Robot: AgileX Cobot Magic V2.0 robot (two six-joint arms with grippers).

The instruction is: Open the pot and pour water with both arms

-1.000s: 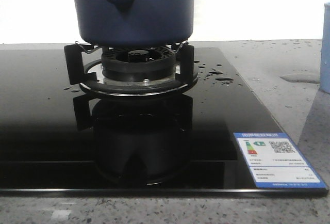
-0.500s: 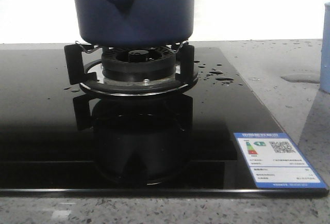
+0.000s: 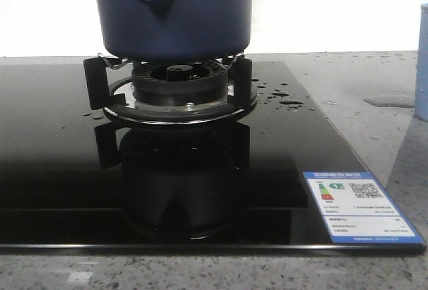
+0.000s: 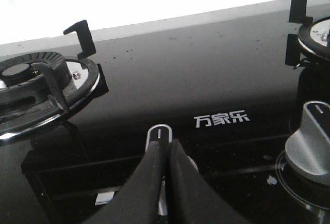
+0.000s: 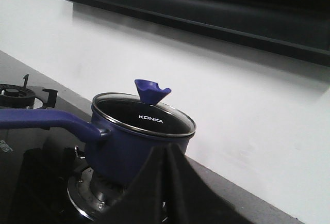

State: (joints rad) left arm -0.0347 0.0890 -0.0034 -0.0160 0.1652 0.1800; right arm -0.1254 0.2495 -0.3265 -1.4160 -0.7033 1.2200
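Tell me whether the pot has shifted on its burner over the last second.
No. In the front view the pot sits in the same spot on the burner support, its stub hole unchanged against the prongs.

Left gripper (image 4: pixel 166 154): two matte black fingers, smooth and broad at the lower edge of the frame, narrowing to rounded tips pressed together; right gripper (image 5: pixel 167 154): the same matte black, its fingers rising from bottom centre into one closed pointed wedge
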